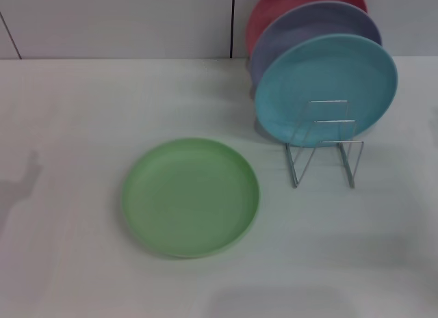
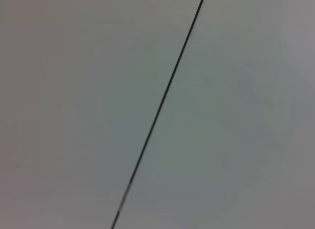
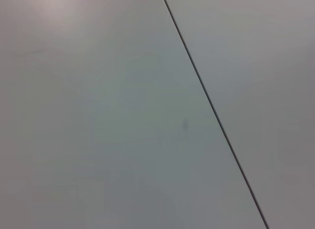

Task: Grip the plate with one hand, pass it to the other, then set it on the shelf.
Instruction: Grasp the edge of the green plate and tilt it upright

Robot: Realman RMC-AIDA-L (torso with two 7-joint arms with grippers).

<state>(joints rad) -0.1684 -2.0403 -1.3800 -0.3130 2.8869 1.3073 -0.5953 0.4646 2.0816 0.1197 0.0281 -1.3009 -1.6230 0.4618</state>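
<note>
The light green plate [image 1: 191,197] lies flat on the white table, left of centre and toward the front in the head view. The chrome wire rack [image 1: 324,146] stands to its right, holding three upright plates; its front slots are bare. Neither gripper shows in any view. Both wrist views show only a plain pale panel with a dark seam line [image 2: 160,108] [image 3: 214,113].
In the rack stand a turquoise plate [image 1: 326,87] in front, a lavender plate [image 1: 301,31] behind it and a red plate [image 1: 274,7] at the back. A white wall with seams runs behind the table [image 1: 82,126]. An arm's shadow falls at the left edge.
</note>
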